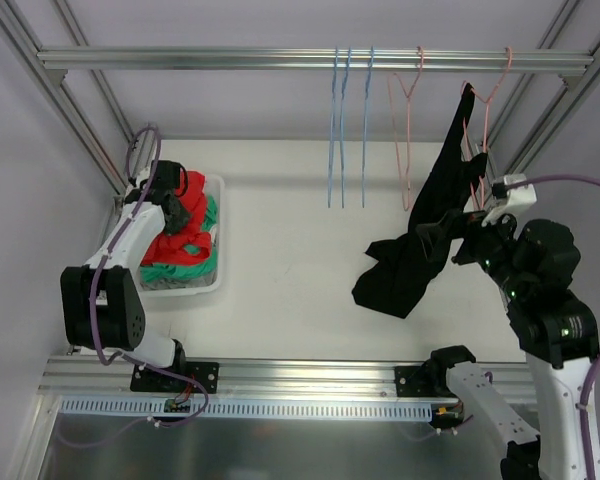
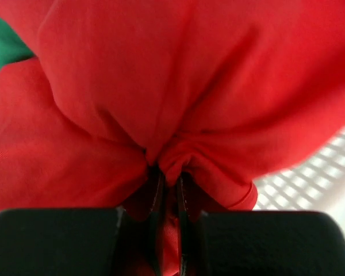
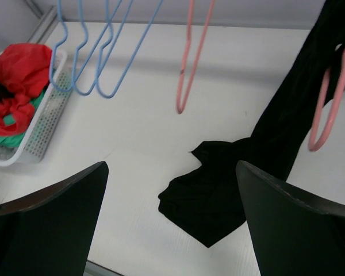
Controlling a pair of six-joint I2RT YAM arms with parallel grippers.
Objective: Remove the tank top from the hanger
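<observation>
Pinched almost together, the jaws of the left gripper are clamping a bunched fold of a red garment. This garment is lying on green clothing in a white slotted basket, below the left end of the aluminium rail. The right gripper is standing with its jaws spread wide and is gripping nothing. It is hovering over the white table below the rail's right end, close to the black tank top.

The tank top is hanging by one strap from a pink hanger hooked near the rail's right end. Its lower part is lying crumpled on the table. Three blue hangers and a second pink hanger are dangling bare around the rail's middle. Slanted aluminium struts are running back from both ends of the rail, and pale grey walls are enclosing the table behind them.
</observation>
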